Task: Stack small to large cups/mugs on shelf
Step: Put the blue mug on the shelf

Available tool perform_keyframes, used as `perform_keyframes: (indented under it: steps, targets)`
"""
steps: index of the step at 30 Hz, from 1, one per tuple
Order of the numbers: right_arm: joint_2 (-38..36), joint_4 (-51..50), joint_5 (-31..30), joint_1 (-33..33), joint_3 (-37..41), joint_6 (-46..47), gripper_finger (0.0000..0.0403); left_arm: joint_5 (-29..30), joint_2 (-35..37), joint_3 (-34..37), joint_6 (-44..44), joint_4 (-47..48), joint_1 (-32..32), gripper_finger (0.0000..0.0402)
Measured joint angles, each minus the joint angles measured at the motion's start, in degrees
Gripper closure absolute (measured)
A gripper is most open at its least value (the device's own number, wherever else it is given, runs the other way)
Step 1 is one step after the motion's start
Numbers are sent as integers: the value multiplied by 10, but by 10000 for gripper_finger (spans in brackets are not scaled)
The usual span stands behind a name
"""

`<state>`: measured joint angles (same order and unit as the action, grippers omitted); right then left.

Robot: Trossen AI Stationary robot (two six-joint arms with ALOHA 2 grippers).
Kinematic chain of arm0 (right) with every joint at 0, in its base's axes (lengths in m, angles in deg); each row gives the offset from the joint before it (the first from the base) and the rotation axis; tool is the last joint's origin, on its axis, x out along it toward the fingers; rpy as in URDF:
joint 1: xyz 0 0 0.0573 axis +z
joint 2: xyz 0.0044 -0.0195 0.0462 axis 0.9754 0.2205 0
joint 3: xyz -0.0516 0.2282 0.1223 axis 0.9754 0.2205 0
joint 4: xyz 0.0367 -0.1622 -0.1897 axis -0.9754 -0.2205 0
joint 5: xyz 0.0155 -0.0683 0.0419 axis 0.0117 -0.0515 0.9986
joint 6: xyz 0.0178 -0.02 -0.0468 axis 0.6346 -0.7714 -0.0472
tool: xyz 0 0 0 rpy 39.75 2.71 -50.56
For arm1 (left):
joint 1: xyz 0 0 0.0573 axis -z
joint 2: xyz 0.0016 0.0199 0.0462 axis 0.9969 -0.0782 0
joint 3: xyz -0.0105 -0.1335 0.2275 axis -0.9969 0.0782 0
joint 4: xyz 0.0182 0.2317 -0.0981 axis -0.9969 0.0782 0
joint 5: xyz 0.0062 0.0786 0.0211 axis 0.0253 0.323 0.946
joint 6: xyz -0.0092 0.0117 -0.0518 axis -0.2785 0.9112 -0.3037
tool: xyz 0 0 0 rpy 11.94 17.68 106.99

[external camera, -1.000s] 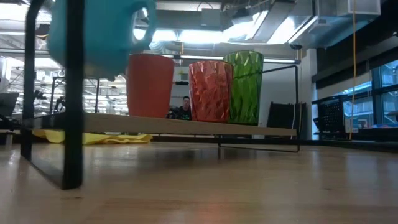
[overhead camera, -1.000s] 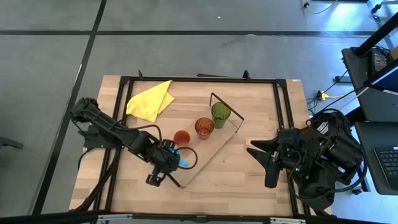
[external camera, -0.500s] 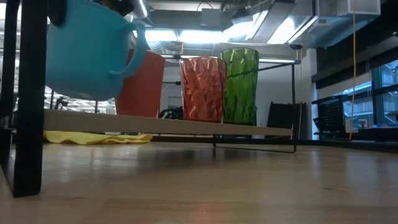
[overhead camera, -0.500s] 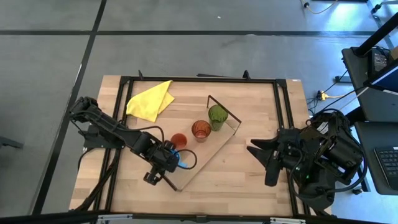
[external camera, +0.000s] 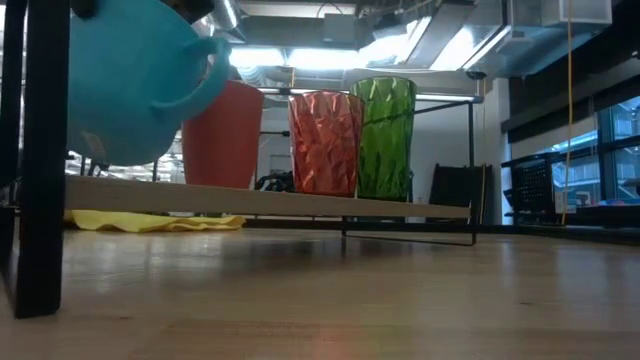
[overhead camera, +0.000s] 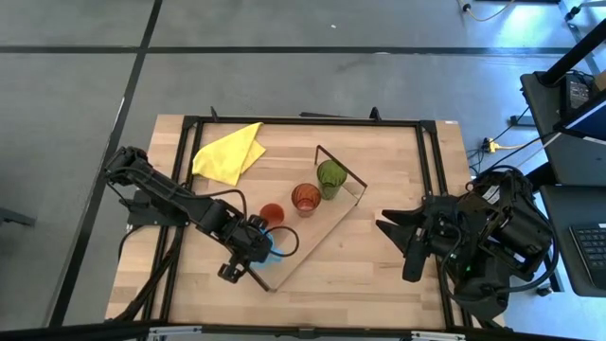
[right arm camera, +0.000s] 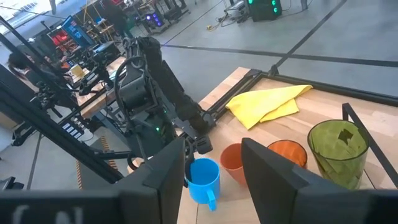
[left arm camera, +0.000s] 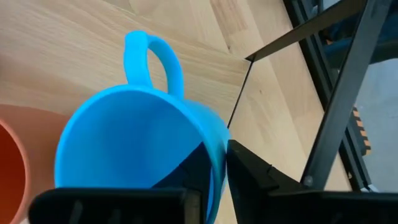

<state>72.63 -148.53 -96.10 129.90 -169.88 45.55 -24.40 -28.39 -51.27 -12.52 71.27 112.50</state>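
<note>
In the high view the light blue mug (overhead camera: pixel 272 248) is mostly covered by the left gripper (overhead camera: pixel 254 248). In the low view its left side is cut off behind a black frame post (external camera: pixel 38 160). Contact between mug and shelf (external camera: pixel 270 201) cannot be determined.

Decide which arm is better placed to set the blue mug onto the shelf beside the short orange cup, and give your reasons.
Left, most likely. The left gripper already holds the blue mug by its rim, over the shelf end next to the short orange cup. The right gripper waits empty at the table's right side.

Overhead, table-level, 2 wrist cams; all share shelf (overhead camera: pixel 317 227)
</note>
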Motion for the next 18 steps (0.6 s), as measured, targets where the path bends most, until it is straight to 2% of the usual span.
perform_keyframes:
  steps: [6,13,18]
  targets:
    - [0,0,0,0,0,-1,244,5,0,0,-12,-5,-3,357]
    - [0,-1,0,0,0,-2,244,27,-2,0,-12,-11,-6,389]
    - [0,-4,0,0,0,-2,244,7,-2,0,-26,-10,-16,391]
